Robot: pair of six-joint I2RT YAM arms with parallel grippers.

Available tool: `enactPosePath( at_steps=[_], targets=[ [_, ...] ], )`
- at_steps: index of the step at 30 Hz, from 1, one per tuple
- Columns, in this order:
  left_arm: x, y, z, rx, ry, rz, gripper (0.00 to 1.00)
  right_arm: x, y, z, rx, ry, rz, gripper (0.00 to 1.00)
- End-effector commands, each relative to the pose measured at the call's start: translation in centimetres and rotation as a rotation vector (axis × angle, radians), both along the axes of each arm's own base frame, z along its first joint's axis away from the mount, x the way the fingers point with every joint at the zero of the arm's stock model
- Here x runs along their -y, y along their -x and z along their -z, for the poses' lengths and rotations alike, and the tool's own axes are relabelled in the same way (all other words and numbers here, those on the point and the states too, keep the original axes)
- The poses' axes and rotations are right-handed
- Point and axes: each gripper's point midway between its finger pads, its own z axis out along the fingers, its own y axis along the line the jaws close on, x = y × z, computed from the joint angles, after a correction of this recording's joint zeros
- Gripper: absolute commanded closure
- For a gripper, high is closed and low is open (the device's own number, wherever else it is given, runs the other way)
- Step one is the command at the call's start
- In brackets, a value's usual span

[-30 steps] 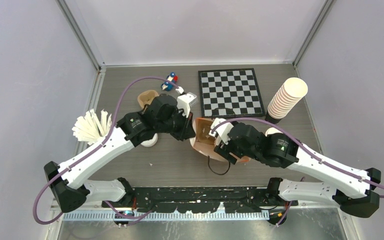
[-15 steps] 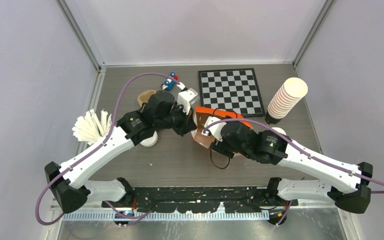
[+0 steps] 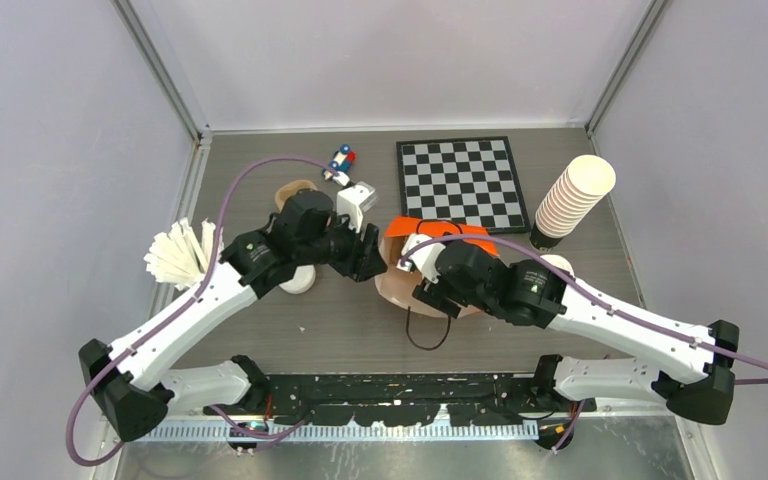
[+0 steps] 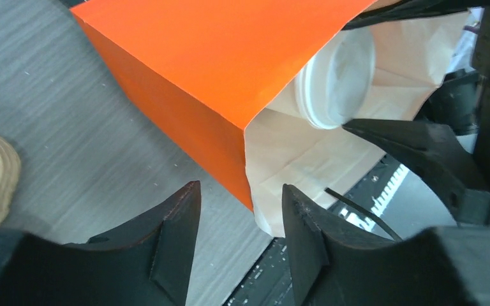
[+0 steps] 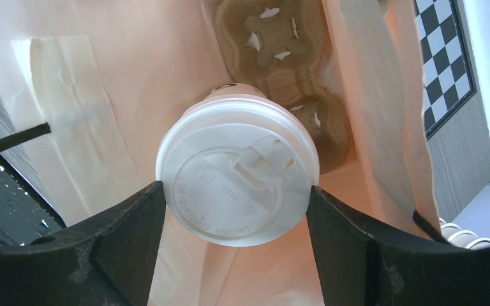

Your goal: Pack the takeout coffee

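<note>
Looking down from the overhead camera: the left claw [image 3: 375,262] and right claw [image 3: 415,285] meet at an orange paper bag [image 3: 430,228] lying tipped on the table [image 3: 360,320]. The right claw is reaching into the bag's pale mouth, and the left claw sits just beside that mouth on its outer side. A chessboard [image 3: 460,183] lies beyond the right claw, and a stack of lidless cups [image 3: 572,200] stands farther out to its right. The takeout coffee cannot be made out from here.

Left wrist camera: the left claw's two fingers [image 4: 178,242] stand apart, released. The bag's open lip rises in the gap just ahead of the tips, and neither finger presses on it. Deeper in the bag, past the tips and to their right, is the white lid of the takeout coffee [image 4: 338,76], with a black finger of the right claw just below it.

Right wrist camera: the right claw's fingers [image 5: 121,242] are clenched on the takeout coffee, one against each side of the lid rim. The cup points away from the claw into the bag. Beyond the cup, a brown pulp carrier [image 5: 281,57] lies against the bag's inner wall.
</note>
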Motion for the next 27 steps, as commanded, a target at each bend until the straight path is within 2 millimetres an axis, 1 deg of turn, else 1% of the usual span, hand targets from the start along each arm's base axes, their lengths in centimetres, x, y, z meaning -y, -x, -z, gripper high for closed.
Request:
enactPosePath(
  at_steps=[1,5,10,14,16,18,21,24,27],
  targets=[
    [-0.6,2.1,-0.4,-0.087,0.078,-0.036,0.47,-1.2,-0.5,-0.3,0.020,-0.034,-0.017,0.44],
    [-0.4,2.1,0.2,-0.118,0.114,-0.068,0.46,-1.6,-0.7,-0.2,0.026,-0.038,-0.022,0.44],
    [-0.3,1.5,0.2,-0.107,0.104,-0.085,0.42,-2.0,-0.9,-0.3,0.031,-0.026,-0.035,0.44],
    [0.2,1.4,0.2,-0.114,0.111,-0.069,0.43,-2.1,-1.2,-0.4,0.039,-0.017,-0.033,0.43],
    [0.4,1.3,0.5,-0.116,0.108,-0.064,0.45,-2.1,-1.3,-0.6,0.044,-0.019,-0.032,0.43],
    [0.4,1.2,0.7,-0.115,0.103,-0.065,0.49,-2.0,-1.4,-0.8,0.054,-0.017,-0.031,0.44],
    [0.4,1.2,0.5,-0.107,0.104,-0.062,0.55,-1.7,-1.5,-0.9,0.076,-0.002,-0.051,0.44],
    [0.3,1.3,0.1,-0.099,0.109,-0.056,0.67,-1.4,-1.6,-1.0,0.104,0.020,-0.077,0.44],
    [0.4,1.5,0.0,-0.103,0.111,-0.042,0.82,-1.0,-1.8,-1.4,0.142,0.046,-0.108,0.44]
  ],
)
